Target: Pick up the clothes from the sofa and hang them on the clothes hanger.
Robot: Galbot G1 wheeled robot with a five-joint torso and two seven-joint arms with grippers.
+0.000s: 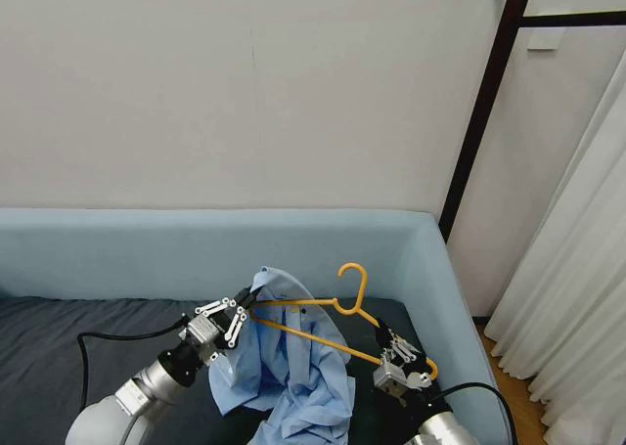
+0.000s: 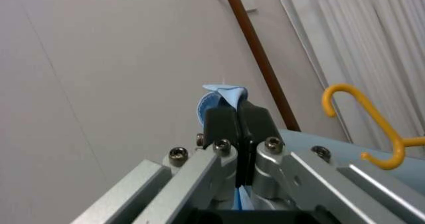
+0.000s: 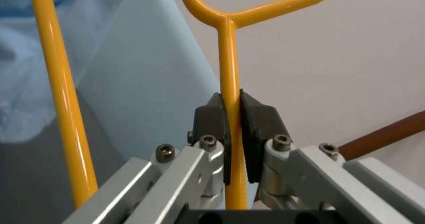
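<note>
The left claw (image 1: 238,313) is seen clamped on a fold of the light blue shirt (image 1: 293,367), which is held up just above the dark seat of the pale blue sofa (image 1: 196,249). The right claw (image 1: 396,352) is closed on the wire of the yellow hanger (image 1: 363,290), whose bars are laid across the shirt's upper part. A dark wooden clothes stand (image 1: 484,103) is set against the white wall, with the sofa's right arm between it and the claws. White curtains (image 1: 577,298) are hung beside it.
</note>
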